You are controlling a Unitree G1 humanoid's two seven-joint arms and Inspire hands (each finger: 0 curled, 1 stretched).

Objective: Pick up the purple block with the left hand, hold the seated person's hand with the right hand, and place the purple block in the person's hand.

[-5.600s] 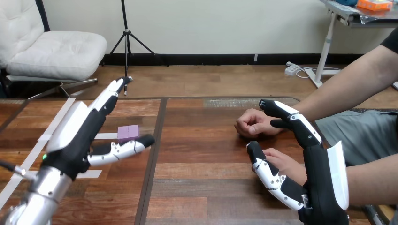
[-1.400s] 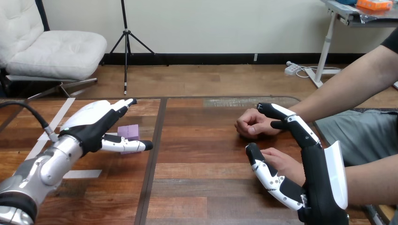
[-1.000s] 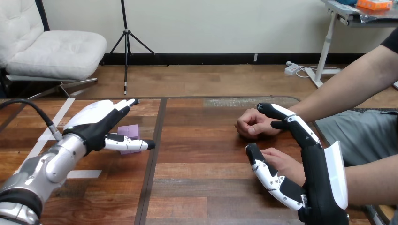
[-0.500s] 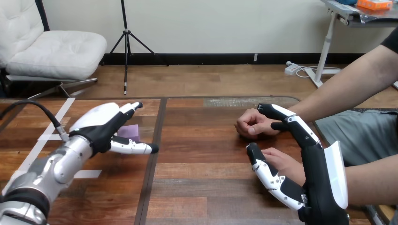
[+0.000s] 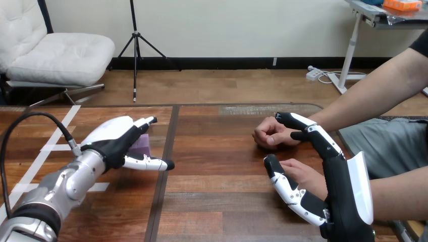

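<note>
The purple block [image 5: 144, 145] lies on the wooden table [image 5: 217, 166] left of the middle, partly hidden by my left hand [image 5: 113, 138]. That hand is open, its fingers stretched over the block's top and its thumb [image 5: 149, 163] reaching along the table in front of it. At the right my right hand [image 5: 345, 194] stands open and upright. The person's nearer hand [image 5: 304, 175] rests on the table between its thumb and straight fingers, not gripped. The person's farther hand [image 5: 271, 133] is a loose fist, just beside my right fingertips.
White tape strips [image 5: 54, 147] mark the table at the left. A dark seam [image 5: 162, 176] runs down the table just right of the block. The person's forearms come in from the right edge.
My left hand has lowered and moved right and forward over the purple block, hiding more of it. The right hand and the person's hands have stayed put.
</note>
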